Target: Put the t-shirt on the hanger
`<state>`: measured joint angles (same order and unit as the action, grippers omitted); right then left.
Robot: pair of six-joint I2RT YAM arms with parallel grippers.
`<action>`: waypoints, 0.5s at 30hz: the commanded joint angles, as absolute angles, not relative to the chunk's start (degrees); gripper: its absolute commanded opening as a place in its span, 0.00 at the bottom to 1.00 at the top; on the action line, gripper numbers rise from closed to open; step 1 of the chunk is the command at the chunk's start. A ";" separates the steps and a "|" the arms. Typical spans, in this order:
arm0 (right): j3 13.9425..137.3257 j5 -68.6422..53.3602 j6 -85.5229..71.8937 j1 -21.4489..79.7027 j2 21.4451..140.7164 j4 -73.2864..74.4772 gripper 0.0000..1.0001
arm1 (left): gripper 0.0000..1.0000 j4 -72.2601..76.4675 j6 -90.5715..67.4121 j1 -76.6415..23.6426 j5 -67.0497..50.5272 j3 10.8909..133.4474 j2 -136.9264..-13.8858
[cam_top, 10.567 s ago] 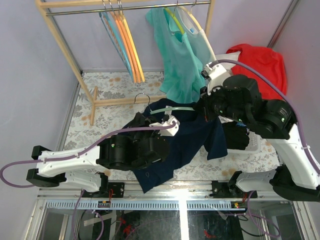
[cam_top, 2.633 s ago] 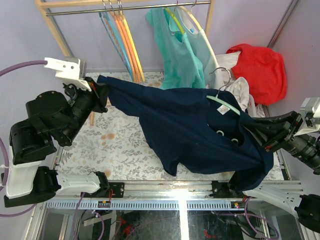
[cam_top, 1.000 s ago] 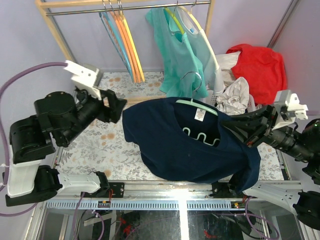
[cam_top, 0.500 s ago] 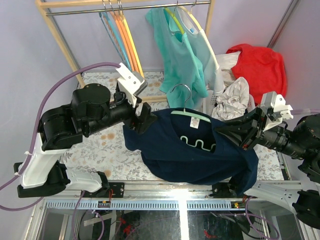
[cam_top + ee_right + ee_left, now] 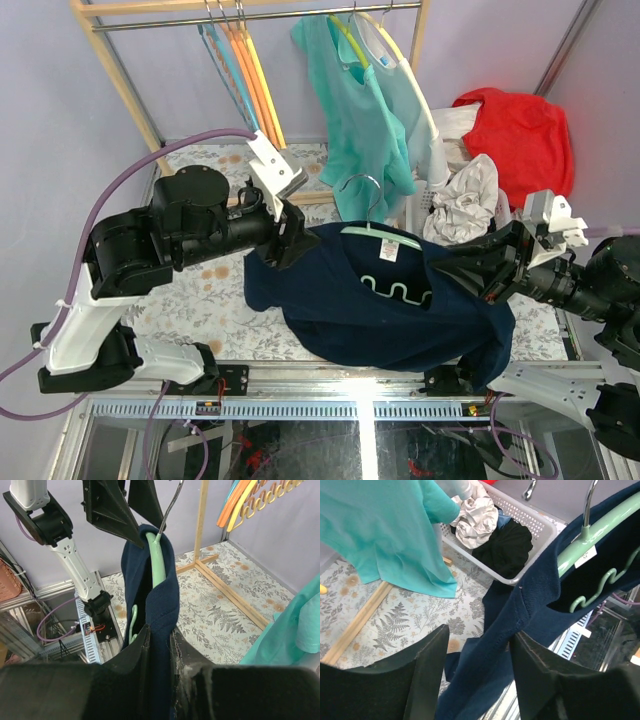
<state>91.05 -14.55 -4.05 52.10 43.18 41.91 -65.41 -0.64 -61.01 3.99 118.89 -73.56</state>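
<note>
Left gripper [image 5: 285, 236]: jaws spread wide, nothing pinched. In the left wrist view, left gripper [image 5: 479, 635] has the t-shirt [image 5: 530, 600] running up through the gap between the fingers [image 5: 427, 675]. I can't tell whether the cloth touches either pad. The shoulder seam is just ahead of the jaws and slightly right of them. Further ahead and to the right, the hanger [image 5: 600, 525] shows its mint arm and wavy bar inside the neck opening. A teal shirt [image 5: 385, 535] hangs ahead-left of the jaws, well apart.

Middle, top view: the t-shirt [image 5: 370, 320] hangs in the air between the two grippers. The hanger [image 5: 385, 236] is through the collar with its hook up.

Right gripper [image 5: 478, 275]: clenched on the t-shirt [image 5: 165, 605]. Right gripper [image 5: 159, 632] has navy cloth sandwiched between the fingers [image 5: 135, 680]. The hanger [image 5: 157, 565] arm rises straight ahead of the jaws under that cloth. Whether the plastic itself is inside the pinch is hidden.

Step, my read: dressing is mostly done and the left shoulder is being seated.

Next: close the left jaws on the shoulder or sleeve cloth between them. Pull it down and outward over the hanger end while the right keeps its clamp. Go gently, since a hard tug could drag the collar off the far end.
</note>
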 commanded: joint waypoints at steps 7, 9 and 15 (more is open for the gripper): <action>92.85 -11.29 -4.07 52.18 40.80 30.09 0.00 | 0.62 -60.91 -0.43 -60.73 12.36 126.17 -74.12; 93.30 -9.85 -3.62 52.20 40.90 30.34 0.00 | 0.78 -59.11 -0.54 -60.68 16.22 126.95 -72.67; 95.65 -3.29 -2.03 52.13 41.34 33.52 0.00 | 0.76 -52.86 -1.30 -60.72 24.93 125.68 -67.28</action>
<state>91.35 -9.02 -3.27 52.07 41.32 39.20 -61.04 -0.82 -61.01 16.14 125.58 -71.48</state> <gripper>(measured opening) 0.192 0.765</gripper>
